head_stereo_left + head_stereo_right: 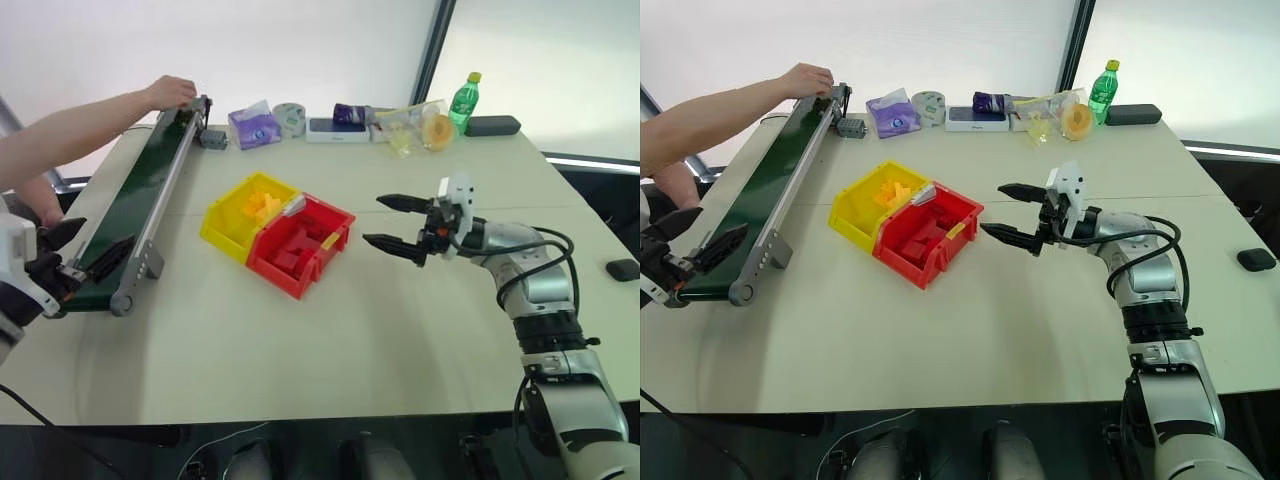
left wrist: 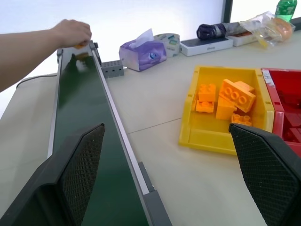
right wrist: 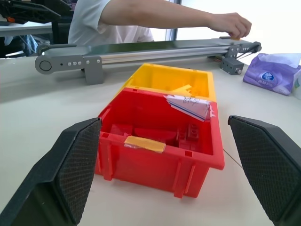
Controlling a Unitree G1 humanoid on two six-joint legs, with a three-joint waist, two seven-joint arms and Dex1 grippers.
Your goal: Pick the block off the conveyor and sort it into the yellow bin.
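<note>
The conveyor [image 1: 130, 200] runs along the table's left side, its dark-green belt bare along most of its length. At its far end a person's hand [image 1: 170, 92] rests on the belt, and a bit of the orange block [image 2: 80, 45] shows under the fingers. The yellow bin [image 1: 222, 222] stands mid-table holding several yellow-orange blocks, joined to a red bin [image 1: 300, 255]. My left gripper [image 1: 85, 245] is open and empty at the conveyor's near end, pointing along the belt. My right gripper [image 1: 375, 220] is open and empty, just right of the red bin and pointing at it.
Along the far edge lie a purple tissue pack [image 1: 254, 127], a tape roll [image 1: 290, 118], a white box [image 1: 337, 130], plastic bags [image 1: 420, 125], a green bottle [image 1: 463, 100] and a dark case [image 1: 493, 125]. A small black object [image 1: 622, 268] sits at the right edge.
</note>
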